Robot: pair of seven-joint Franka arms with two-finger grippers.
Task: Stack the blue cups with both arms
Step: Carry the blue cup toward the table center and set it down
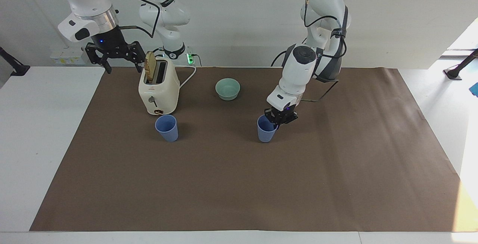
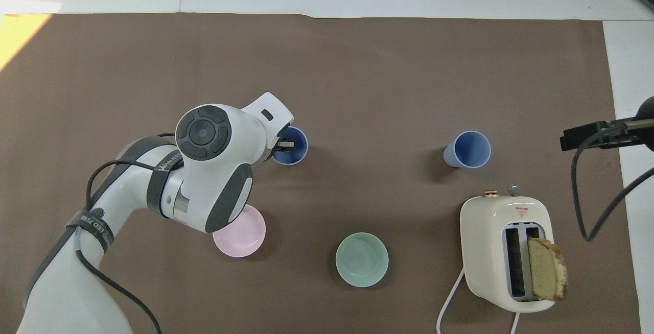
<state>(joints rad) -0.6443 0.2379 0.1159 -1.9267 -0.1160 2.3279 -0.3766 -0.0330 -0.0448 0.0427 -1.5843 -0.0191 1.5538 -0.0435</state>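
Observation:
My left gripper (image 1: 278, 119) is shut on the rim of one blue cup (image 1: 266, 131), one finger inside it, and holds it upright low over the middle of the brown mat; I cannot tell whether it touches. In the overhead view the gripper (image 2: 286, 145) sits at that held cup's (image 2: 292, 148) rim. The second blue cup (image 1: 166, 127) stands upright on the mat in front of the toaster, toward the right arm's end; it also shows in the overhead view (image 2: 467, 149). My right gripper (image 1: 124, 63) waits open in the air beside the toaster, at the mat's edge (image 2: 585, 139).
A cream toaster (image 1: 158, 91) with a bread slice (image 2: 546, 268) in one slot stands near the robots. A mint-green bowl (image 1: 227, 88) sits beside it. A pale pink bowl (image 2: 242, 239) lies partly under the left arm and is hidden in the facing view.

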